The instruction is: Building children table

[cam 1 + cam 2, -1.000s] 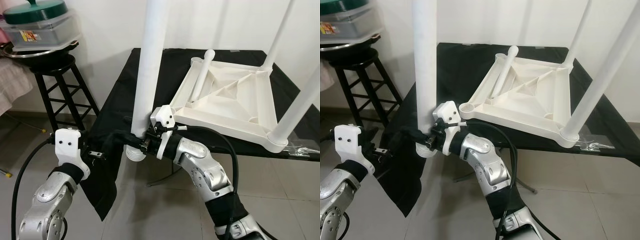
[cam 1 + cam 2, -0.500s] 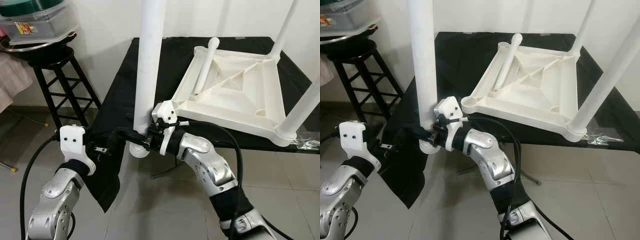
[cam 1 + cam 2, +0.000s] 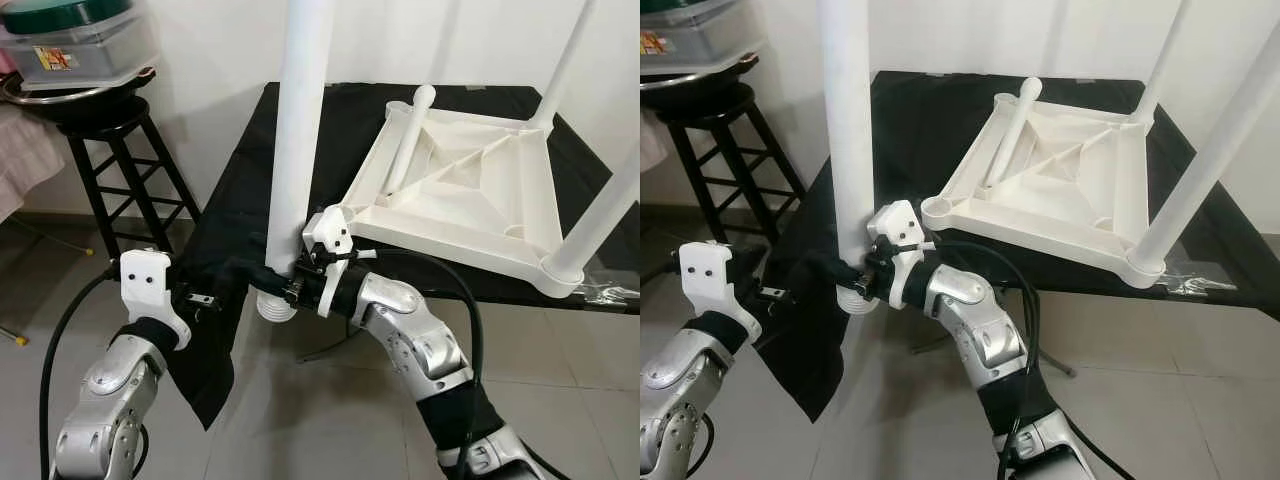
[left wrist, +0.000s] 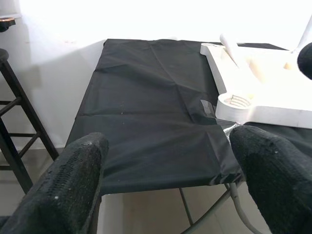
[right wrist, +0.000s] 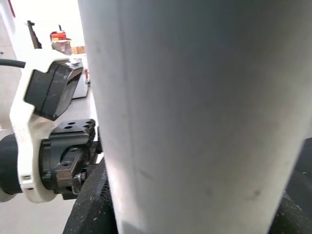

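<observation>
The white children's table top (image 3: 440, 245) lies upside down on a black-clothed table (image 3: 250, 170). Two white legs (image 3: 600, 210) stand fixed in its right corners. A third leg (image 3: 408, 135) lies loose inside it. My right gripper (image 3: 275, 282) is shut on a fourth white leg (image 3: 300, 130), held upright just off the table's front edge, its threaded end (image 3: 270, 305) pointing down. This leg stands just left of the top's open corner socket (image 3: 937, 208). My left gripper (image 4: 168, 161) is open, low and to the left, facing the cloth and the socket (image 4: 237, 101).
A black wooden stool (image 3: 120, 160) stands at the left, carrying a pan and a lidded plastic container (image 3: 80, 45). The black cloth hangs down over the table's front left corner (image 3: 215, 370). A clear plastic bag (image 3: 610, 292) lies at the right edge. Tiled floor is below.
The camera has shifted a little. My right gripper keeps its hold on the upright leg beside the corner socket. My left arm sits at about the same height as one second ago.
</observation>
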{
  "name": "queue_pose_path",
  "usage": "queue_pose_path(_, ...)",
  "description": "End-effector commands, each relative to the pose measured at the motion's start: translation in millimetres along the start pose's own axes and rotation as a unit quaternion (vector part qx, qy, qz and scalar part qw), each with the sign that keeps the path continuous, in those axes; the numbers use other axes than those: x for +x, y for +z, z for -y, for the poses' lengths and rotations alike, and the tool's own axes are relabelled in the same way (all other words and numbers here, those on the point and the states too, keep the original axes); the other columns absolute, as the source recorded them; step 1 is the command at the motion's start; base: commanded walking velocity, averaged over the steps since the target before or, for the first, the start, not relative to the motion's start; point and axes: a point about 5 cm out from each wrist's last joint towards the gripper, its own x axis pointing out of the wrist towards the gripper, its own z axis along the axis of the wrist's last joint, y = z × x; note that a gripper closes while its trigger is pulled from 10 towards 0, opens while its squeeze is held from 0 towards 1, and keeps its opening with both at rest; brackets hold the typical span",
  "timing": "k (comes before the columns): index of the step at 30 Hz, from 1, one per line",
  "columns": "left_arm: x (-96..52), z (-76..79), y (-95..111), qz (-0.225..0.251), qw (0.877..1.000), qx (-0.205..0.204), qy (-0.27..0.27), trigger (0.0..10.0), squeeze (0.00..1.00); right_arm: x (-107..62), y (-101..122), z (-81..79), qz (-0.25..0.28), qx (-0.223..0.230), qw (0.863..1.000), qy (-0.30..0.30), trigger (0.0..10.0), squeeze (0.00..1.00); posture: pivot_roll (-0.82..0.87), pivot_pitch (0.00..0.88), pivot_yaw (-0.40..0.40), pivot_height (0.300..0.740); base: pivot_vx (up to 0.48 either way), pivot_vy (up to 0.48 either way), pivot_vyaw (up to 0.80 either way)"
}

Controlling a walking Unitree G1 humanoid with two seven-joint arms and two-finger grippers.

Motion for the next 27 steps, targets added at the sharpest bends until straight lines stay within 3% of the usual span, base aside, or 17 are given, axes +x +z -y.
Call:
queue_pose_path(1, 0.6, -2.4, -0.5, 0.000, 1.000, 0.006, 0.004, 10.0, 0.00, 0.2, 4.1, 1.5, 0.004, -0.010, 1.000, -0.003, 10.0, 0.00, -0.03, 0.059, 0.014, 0.740, 0.000, 0.000, 0.00)
queue_pose_path(12, 2.0, -0.4, 1.0, 0.010, 1.000, 0.000, -0.007, 10.0, 0.00, -1.0, 5.7, 7.1, 0.007, -0.010, 1.000, -0.028, 10.0, 0.00, -0.03, 0.060, 0.014, 0.740, 0.000, 0.000, 0.00)
queue_pose_path(20, 1.9, 1.6, 1.5, 0.013, 1.000, -0.003, -0.012, 10.0, 0.00, -0.9, 8.4, 12.6, 0.014, -0.007, 0.999, -0.048, 10.0, 0.00, -0.03, 0.064, 0.012, 0.740, 0.308, 0.000, 0.52)
queue_pose_path(27, 2.3, 2.8, 1.6, 0.015, 1.000, -0.006, -0.016, 10.0, 0.00, 1.1, 8.1, 14.8, 0.012, -0.011, 0.998, -0.064, 10.0, 0.00, -0.02, 0.065, 0.011, 0.740, 0.313, 0.000, 0.00)
